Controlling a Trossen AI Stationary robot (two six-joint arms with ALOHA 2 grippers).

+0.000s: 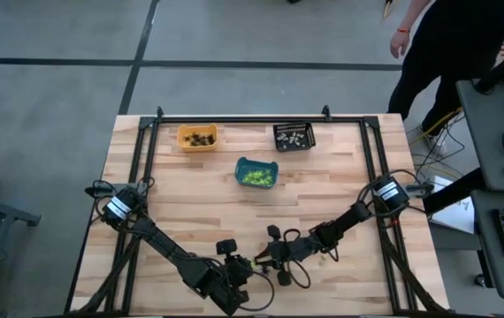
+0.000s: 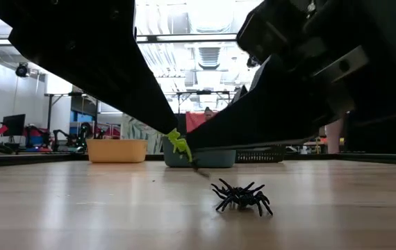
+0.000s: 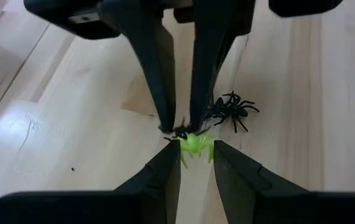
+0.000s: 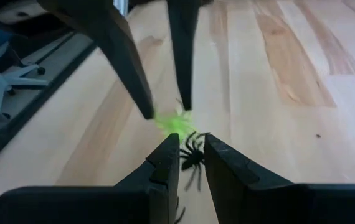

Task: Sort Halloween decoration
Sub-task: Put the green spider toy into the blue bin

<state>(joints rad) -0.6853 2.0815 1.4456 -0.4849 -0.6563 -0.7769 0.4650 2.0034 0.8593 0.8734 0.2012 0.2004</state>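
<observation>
My two grippers meet tip to tip near the table's front edge, at its middle. My left gripper (image 3: 196, 149) is shut on a lime green spider (image 3: 195, 144). My right gripper (image 4: 192, 149) is shut on a small black spider (image 4: 193, 157). The black spider hangs right against the green one. A second black spider (image 2: 242, 196) stands on its legs on the wood just beside them, untouched. From the low view, the green spider (image 2: 178, 144) is above the table top. My left gripper pinches the green spider's body (image 3: 194, 142) between its two fingertips, reaching in on a downward slant from the near left. The spider is lifted clear of the table. My right gripper pinches the small black spider (image 3: 180, 132) between the free ends of its fingers (image 3: 165, 118), coming almost level from the table's right. Whether its legs touch the wood I cannot tell.
At the far side stand an orange bin (image 1: 197, 138) with dark pieces, a black basket (image 1: 294, 136) with pale pieces and, nearer, a teal bin (image 1: 256, 173) with green pieces. A person (image 1: 446, 53) stands beyond the far right corner. Bare wood lies between bins and grippers.
</observation>
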